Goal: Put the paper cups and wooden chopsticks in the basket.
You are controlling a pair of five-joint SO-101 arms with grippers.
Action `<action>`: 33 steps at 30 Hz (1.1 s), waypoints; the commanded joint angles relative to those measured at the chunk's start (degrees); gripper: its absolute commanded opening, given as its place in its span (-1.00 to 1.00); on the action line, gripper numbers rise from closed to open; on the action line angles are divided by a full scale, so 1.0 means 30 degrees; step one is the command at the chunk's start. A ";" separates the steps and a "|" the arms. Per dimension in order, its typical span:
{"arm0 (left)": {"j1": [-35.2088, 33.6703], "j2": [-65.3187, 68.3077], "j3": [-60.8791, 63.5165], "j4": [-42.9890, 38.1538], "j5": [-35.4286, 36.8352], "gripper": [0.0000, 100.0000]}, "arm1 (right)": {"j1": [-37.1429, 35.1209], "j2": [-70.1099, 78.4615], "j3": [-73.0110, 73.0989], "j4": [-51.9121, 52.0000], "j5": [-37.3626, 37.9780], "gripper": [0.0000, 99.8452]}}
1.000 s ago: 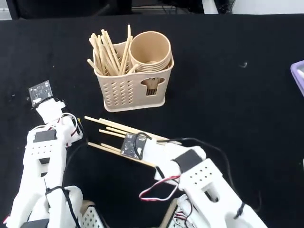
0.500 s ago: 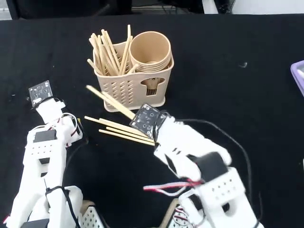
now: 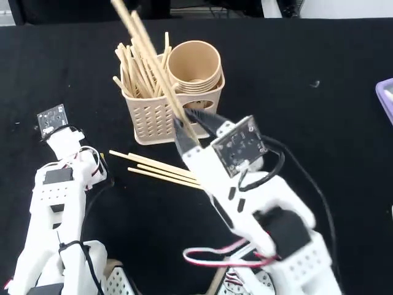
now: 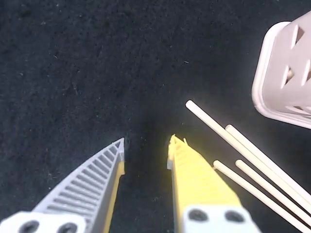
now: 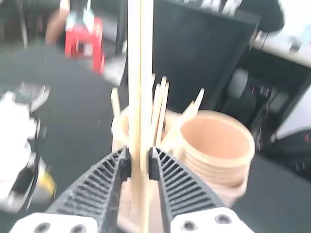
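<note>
In front of the basket [image 3: 161, 120], the right gripper [image 3: 189, 128] is raised off the black table [image 3: 319, 141] and clamped on a pair of wooden chopsticks [image 3: 147, 49]. The pair is gripped near its lower end. It slants up and away from the jaws, crosses in front of the basket's chopstick compartment and passes beyond the top edge of the high view. In the right wrist view the gripper [image 5: 139, 162] has its jaws closed against both sides of the held pair [image 5: 140, 73], which stands straight up between them.

The basket holds a bundle of chopsticks [image 3: 136, 70] in one compartment and a stack of paper cups [image 3: 194, 64] in the other. The cup stack [image 5: 216, 143] lies just beyond the right jaws.

Several loose chopsticks [image 3: 156, 168] lie flat on the table between the two arms, near the basket's front.

The left gripper [image 4: 146, 145] sits low over the table, jaws moderately apart with nothing between them. The loose chopsticks [image 4: 243, 160] lie just beside its yellow finger.
</note>
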 commanded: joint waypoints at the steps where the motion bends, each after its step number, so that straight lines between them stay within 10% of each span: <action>1: -0.0161 -0.0176 -0.0132 -0.0322 0.0205 -0.69 | -0.0205 -0.0132 0.2418 -0.8029 -0.0264 -0.98; 9: -0.0161 -0.0147 -0.0132 -0.0322 0.0205 -0.69 | -0.0205 0.3590 0.3443 -1.5004 -0.0264 -0.98; 33: -0.0190 -0.0176 -0.0132 -0.0234 0.0205 -0.69 | 0.1084 1.8505 -0.5700 -1.5179 -0.2813 -0.98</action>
